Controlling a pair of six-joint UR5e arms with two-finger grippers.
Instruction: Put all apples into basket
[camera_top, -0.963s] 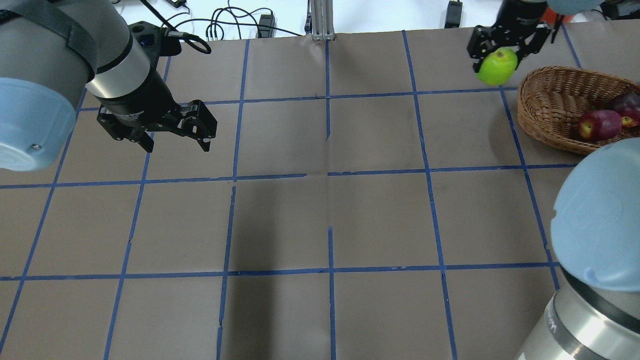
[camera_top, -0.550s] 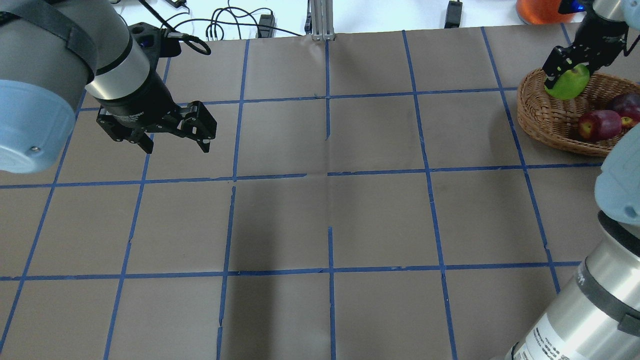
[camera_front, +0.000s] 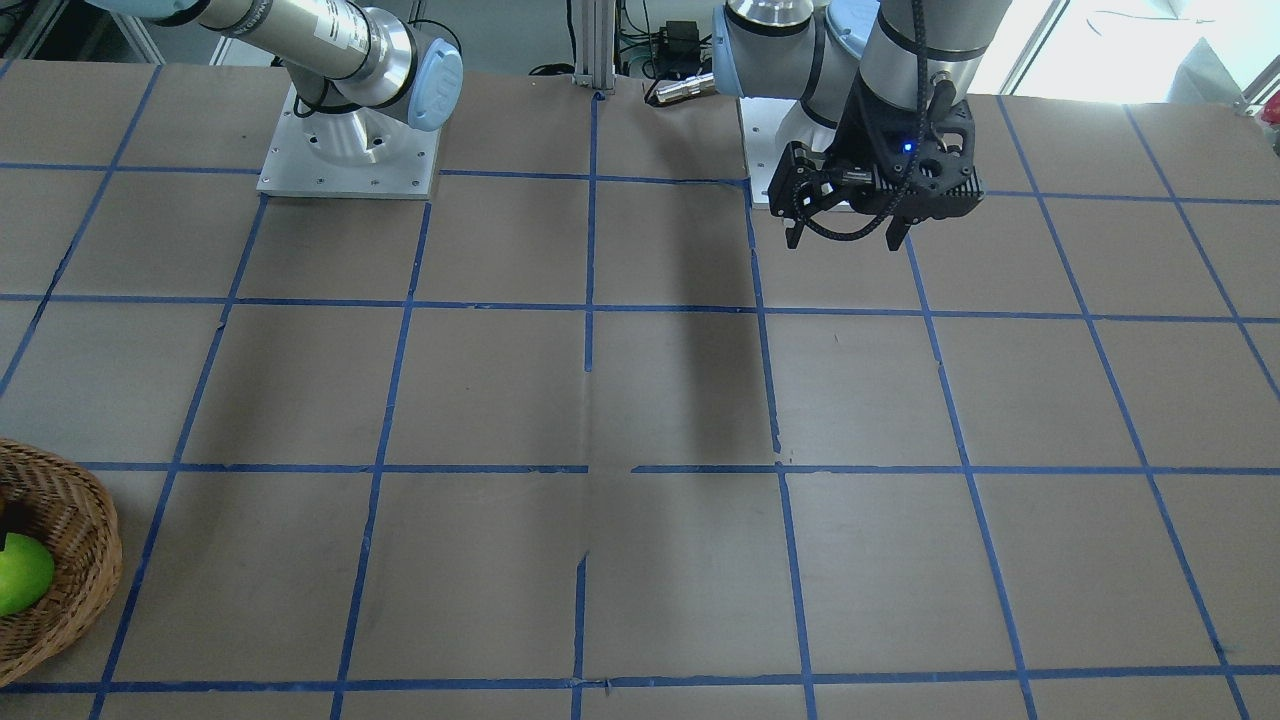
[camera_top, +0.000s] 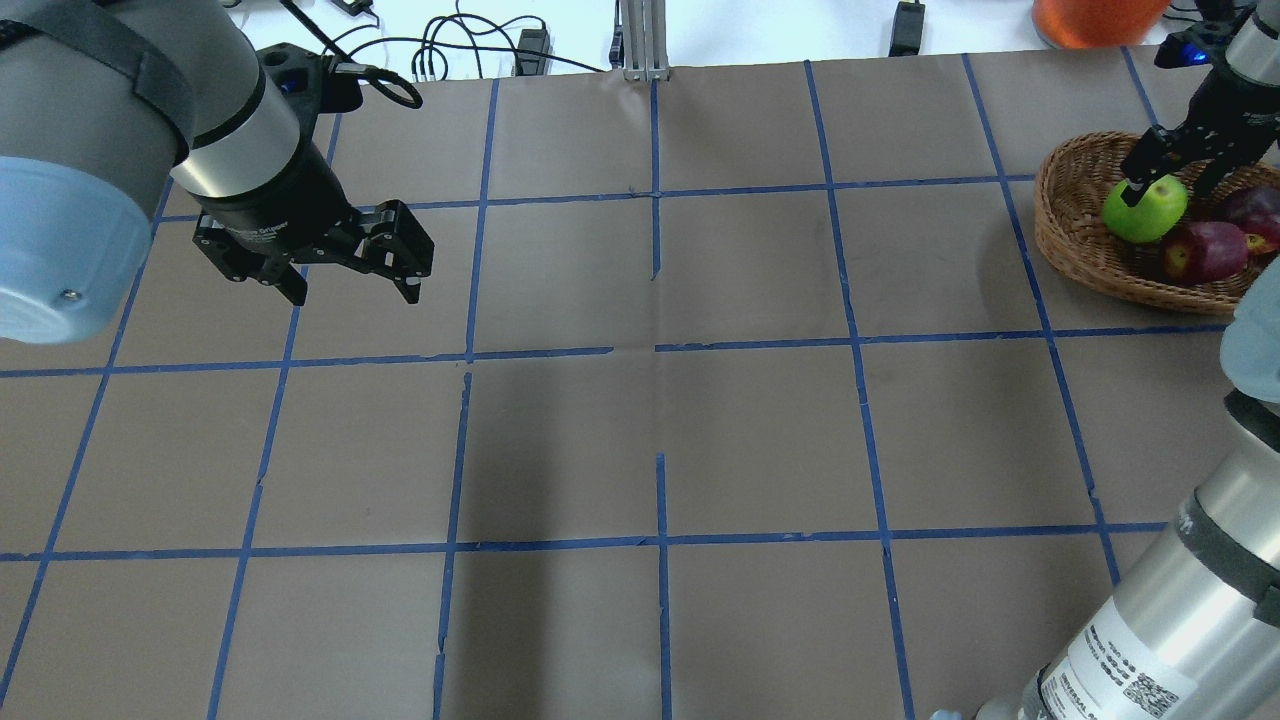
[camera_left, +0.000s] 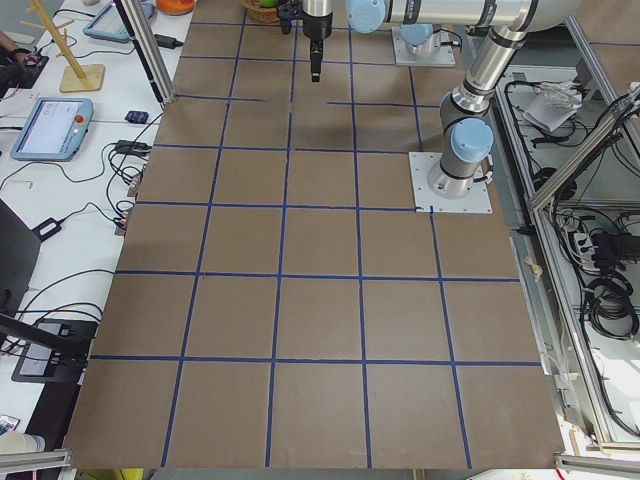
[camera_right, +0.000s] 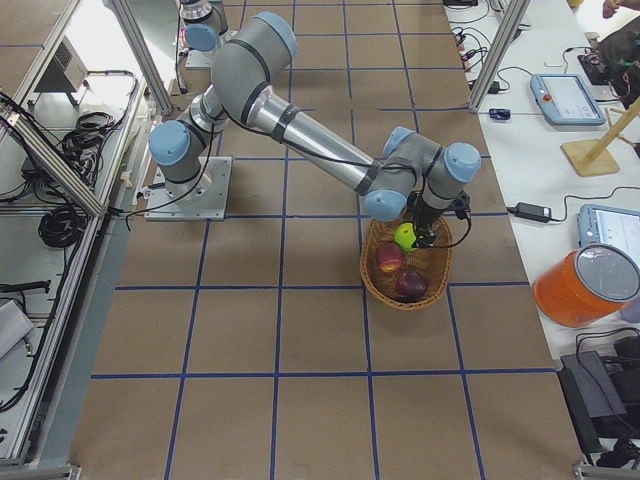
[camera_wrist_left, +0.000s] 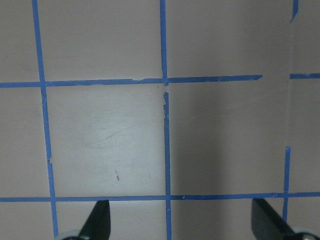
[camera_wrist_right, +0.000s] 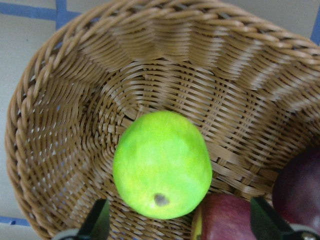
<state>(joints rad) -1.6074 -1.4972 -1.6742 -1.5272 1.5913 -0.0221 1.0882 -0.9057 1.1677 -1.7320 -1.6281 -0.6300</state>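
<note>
The wicker basket (camera_top: 1065, 215) stands at the table's far right; it also shows in the front view (camera_front: 70, 520) and the right side view (camera_right: 375, 285). The lime green apple (camera_top: 1143, 212) lies in the basket beside a red apple (camera_top: 1210, 250) and a darker purple-red apple (camera_top: 1255, 205). My right gripper (camera_top: 1163, 185) hovers just above the green apple with its fingers spread wider than the fruit. In the right wrist view the green apple (camera_wrist_right: 162, 165) rests on the basket's weave (camera_wrist_right: 50, 125), clear of both fingertips. My left gripper (camera_top: 355, 293) is open and empty above the table's left side.
An orange container (camera_top: 1095, 20) stands beyond the basket at the table's far edge. Cables (camera_top: 440, 50) lie along the far edge. The right arm's elbow (camera_top: 1180, 620) fills the near right corner. Blue tape lines grid the brown table (camera_top: 660, 400).
My right gripper carried the green apple rightward from outside the basket to over it, lowered it inside, and opened. The left arm has not moved.
</note>
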